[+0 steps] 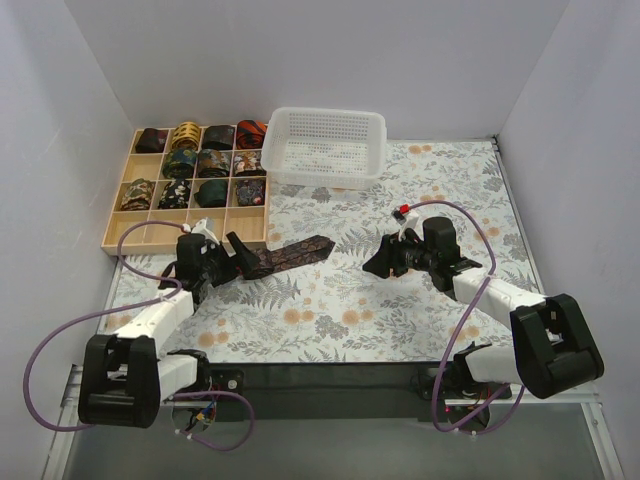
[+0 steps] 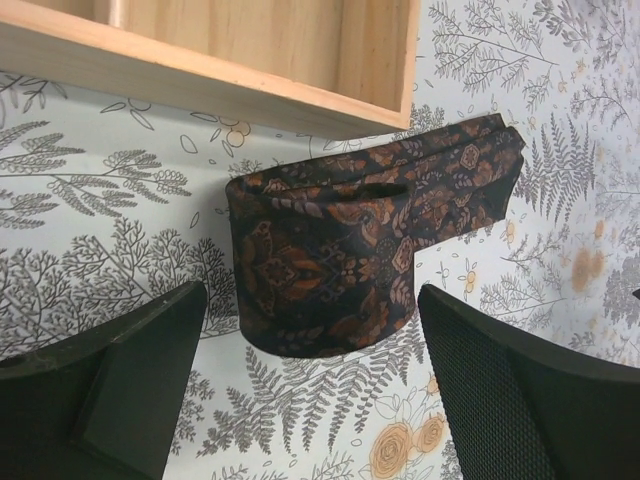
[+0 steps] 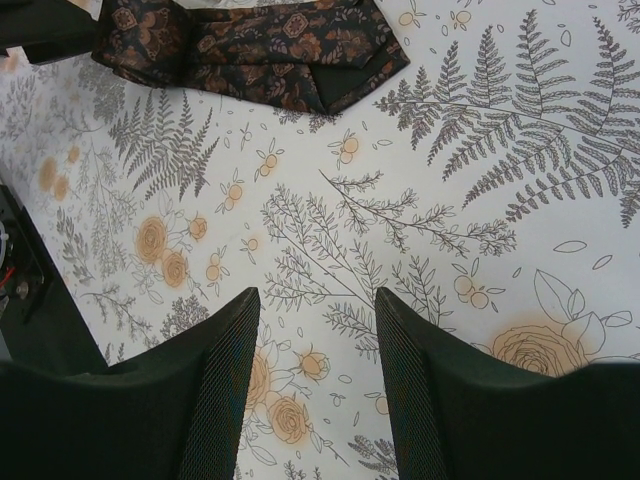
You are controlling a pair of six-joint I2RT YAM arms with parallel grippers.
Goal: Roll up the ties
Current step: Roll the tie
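A dark brown-maroon tie (image 2: 320,280) with reddish print lies on the floral tablecloth, partly rolled. Its coil stands just ahead of my left gripper (image 2: 315,400) and its tail runs up-right away from the tray. The left gripper is open, one finger on each side below the coil, touching nothing. In the top view the tie (image 1: 295,253) lies right of my left gripper (image 1: 238,264). My right gripper (image 1: 378,262) is open and empty, a short way right of the tie's pointed end. In the right wrist view the right gripper (image 3: 315,330) hangs over bare cloth, with the tie (image 3: 250,45) at the top.
A gridded wooden tray (image 1: 185,227) at the back left holds several rolled ties in its rear cells; its front corner (image 2: 250,50) is right behind the coil. A white mesh basket (image 1: 325,145) stands at the back centre. Grey walls close in the table.
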